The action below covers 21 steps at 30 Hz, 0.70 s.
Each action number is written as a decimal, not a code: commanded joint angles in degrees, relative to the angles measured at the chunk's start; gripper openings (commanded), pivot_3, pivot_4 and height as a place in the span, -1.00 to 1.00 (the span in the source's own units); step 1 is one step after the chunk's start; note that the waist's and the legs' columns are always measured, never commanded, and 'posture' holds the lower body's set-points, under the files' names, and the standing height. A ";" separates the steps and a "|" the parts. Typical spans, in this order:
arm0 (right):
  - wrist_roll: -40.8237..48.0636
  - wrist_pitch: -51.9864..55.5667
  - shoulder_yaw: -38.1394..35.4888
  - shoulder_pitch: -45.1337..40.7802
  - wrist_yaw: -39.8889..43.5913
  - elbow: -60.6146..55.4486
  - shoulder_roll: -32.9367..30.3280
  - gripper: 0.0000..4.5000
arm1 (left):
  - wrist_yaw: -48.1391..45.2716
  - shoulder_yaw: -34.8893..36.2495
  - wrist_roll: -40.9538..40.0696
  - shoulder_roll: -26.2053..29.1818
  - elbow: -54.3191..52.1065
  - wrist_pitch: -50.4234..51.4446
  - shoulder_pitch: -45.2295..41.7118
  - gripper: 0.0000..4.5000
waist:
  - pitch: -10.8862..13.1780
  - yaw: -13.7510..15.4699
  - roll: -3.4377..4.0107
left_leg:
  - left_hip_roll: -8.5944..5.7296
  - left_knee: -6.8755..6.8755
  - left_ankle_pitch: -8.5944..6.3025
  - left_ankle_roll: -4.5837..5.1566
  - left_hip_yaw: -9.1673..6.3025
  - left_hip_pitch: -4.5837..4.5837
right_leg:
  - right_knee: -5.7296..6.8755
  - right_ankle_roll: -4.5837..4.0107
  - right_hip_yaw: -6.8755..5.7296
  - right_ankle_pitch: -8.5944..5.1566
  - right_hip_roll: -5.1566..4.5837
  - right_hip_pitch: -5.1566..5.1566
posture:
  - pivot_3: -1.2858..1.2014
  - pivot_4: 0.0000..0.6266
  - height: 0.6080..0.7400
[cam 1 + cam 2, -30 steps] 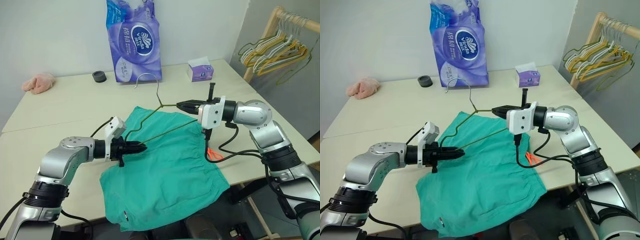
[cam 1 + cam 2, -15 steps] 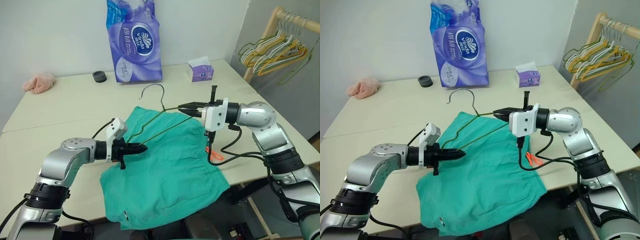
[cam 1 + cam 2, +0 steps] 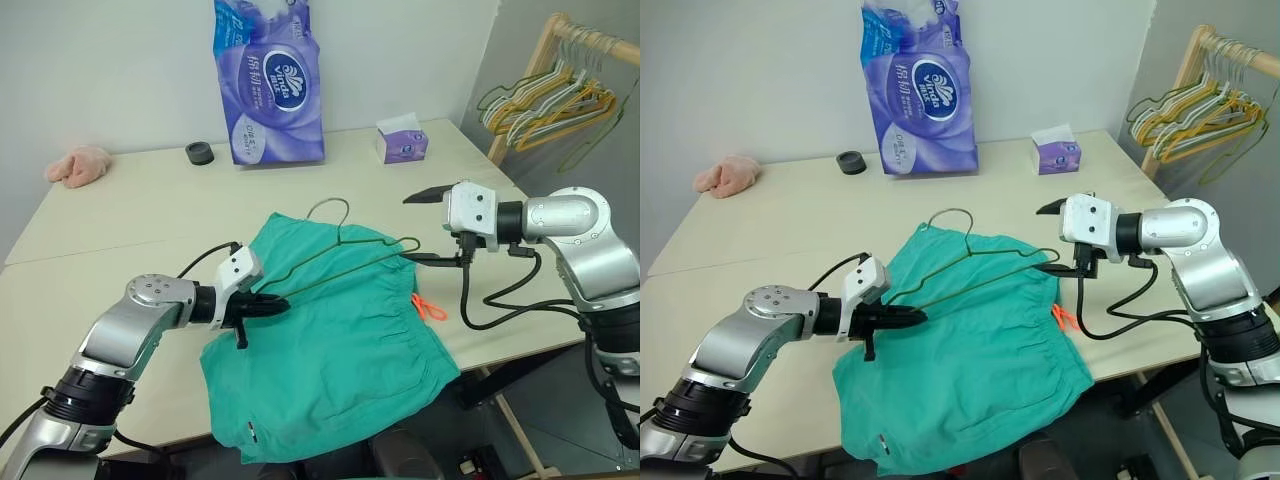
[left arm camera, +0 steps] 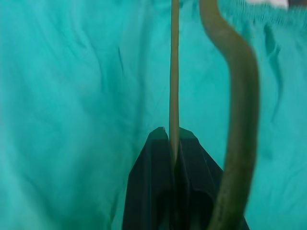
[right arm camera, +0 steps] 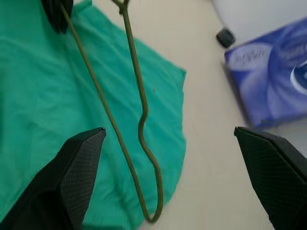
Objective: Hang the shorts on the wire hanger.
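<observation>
The teal-green shorts [image 3: 340, 340] lie spread flat on the table's near half. Their orange drawstring [image 3: 428, 307] sticks out at the right edge, and a white tag [image 3: 251, 433] sits near the front hem. The olive wire hanger [image 5: 135, 67] lies low across the shorts with its hook toward the far side. My left gripper [image 3: 275, 303] is shut on the hanger's left end, and the thin wire [image 4: 174, 72] runs out from between its fingers. My right gripper [image 3: 408, 228] hovers just right of the hanger's right end, wide open and holding nothing.
At the back of the table [image 3: 140, 215] stand a purple tissue pack [image 3: 268, 85], a small tissue box [image 3: 402, 140], a black roll [image 3: 199, 152] and a pink cloth lump [image 3: 78, 163]. A wooden rack with several hangers [image 3: 545, 100] stands beyond the right corner.
My right gripper opened, let go of the hanger and drew away to the right. The hanger sank and rolled down onto the shorts. My left gripper kept its hold and stayed put.
</observation>
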 commanded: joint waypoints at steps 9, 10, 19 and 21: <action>-7.96 -0.99 9.22 -3.05 1.84 6.54 4.44 0.99 | -0.94 -0.51 1.34 1.24 -5.64 -1.16 -0.80 -1.00 | 0.00 -0.03 0.00 | 0.00 0.04 0.00 0.00 0.08 0.00 | 0.00 0.01 0.05 0.00 0.00 -0.01 | -0.19 -0.81 1.00; -8.36 -1.17 9.68 -3.50 2.24 7.49 4.93 0.99 | -0.91 -0.49 1.41 1.31 -5.81 -1.11 -0.72 -1.00 | 0.00 -0.03 0.00 | 0.00 0.03 0.00 0.00 0.08 0.00 | 0.01 0.01 0.04 0.00 0.00 -0.01 | -0.18 -0.82 1.00; -8.90 0.07 11.44 -4.65 7.47 8.62 5.61 0.10 | -0.66 -0.57 2.33 1.75 -7.21 -1.00 0.43 -1.00 | 0.00 0.13 0.00 | 0.00 0.01 0.00 0.00 0.03 -0.02 | -0.01 0.01 -0.01 0.00 -0.01 -0.02 | -0.16 -0.84 1.00; -8.28 0.70 11.39 -4.07 8.43 7.51 5.64 -0.21 | -0.59 -0.54 2.48 1.64 -7.24 -1.18 0.46 -1.00 | 0.00 0.14 0.00 | 0.00 0.01 0.00 0.00 0.02 -0.02 | 0.00 0.01 -0.01 0.00 -0.01 -0.01 | -0.16 -0.84 1.00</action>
